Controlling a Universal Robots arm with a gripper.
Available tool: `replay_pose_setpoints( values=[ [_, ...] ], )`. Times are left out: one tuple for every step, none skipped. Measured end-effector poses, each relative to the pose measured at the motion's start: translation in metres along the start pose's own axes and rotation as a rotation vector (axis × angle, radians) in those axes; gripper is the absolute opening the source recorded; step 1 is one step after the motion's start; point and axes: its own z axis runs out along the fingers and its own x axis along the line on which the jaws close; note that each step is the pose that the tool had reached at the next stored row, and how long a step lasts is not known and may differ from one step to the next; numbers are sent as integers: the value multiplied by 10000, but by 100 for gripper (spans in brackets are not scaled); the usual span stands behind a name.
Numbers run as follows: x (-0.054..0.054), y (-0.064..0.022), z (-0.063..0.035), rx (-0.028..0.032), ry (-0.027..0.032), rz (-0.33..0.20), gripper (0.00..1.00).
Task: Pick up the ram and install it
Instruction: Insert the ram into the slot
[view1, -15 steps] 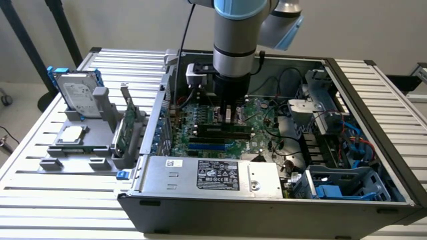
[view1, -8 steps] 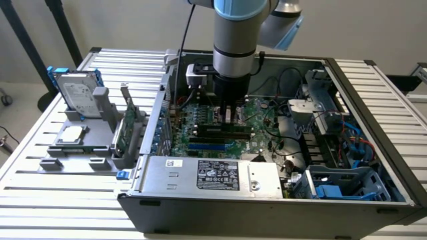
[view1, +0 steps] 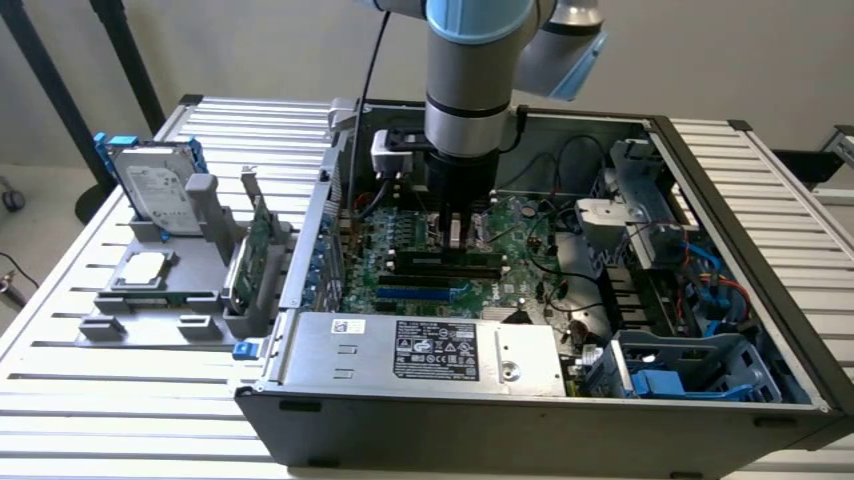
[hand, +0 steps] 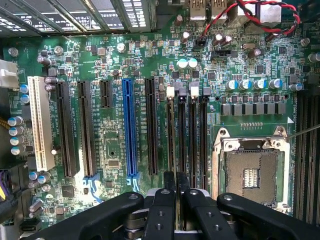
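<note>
In the wrist view my gripper (hand: 180, 212) has its two black fingers (hand: 162, 205) drawn close together on a thin dark strip, the ram (hand: 180, 186) seen edge-on. It hangs in line with the black memory slots (hand: 192, 130) beside the CPU socket (hand: 250, 175). From the exterior view, my gripper (view1: 458, 238) reaches straight down into the open computer case (view1: 747, 200), low over the green motherboard (view1: 400, 235) and just above the memory slots (view1: 441, 262). Only part of the ram is hidden by the fingers.
A grey rack (view1: 147, 300) at the exterior view's left holds a silver hard drive (view1: 154, 185) with blue rails, a CPU (view1: 143, 268) and a green expansion card (view1: 260, 245). The power supply (view1: 427, 350) sits at the case front; cables and drive cages (view1: 667, 250) crowd the right side.
</note>
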Motion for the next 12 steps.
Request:
replay_pose_setpoints(
  values=[
    [0,0,1,0,-1,3,14],
    [0,0,2,0,0,7,14],
    [0,0,3,0,0,12,14],
    [0,0,4,0,-1,19,14],
    [0,0,5,0,0,25,14],
    [0,0,6,0,0,31,14],
    [0,0,8,0,0,37,14],
    [0,0,8,0,1,42,14],
    [0,0,9,-1,1,47,14],
    [0,0,10,0,1,54,14],
    [0,0,10,0,2,65,14],
    [0,0,10,0,2,77,14]
  ],
)
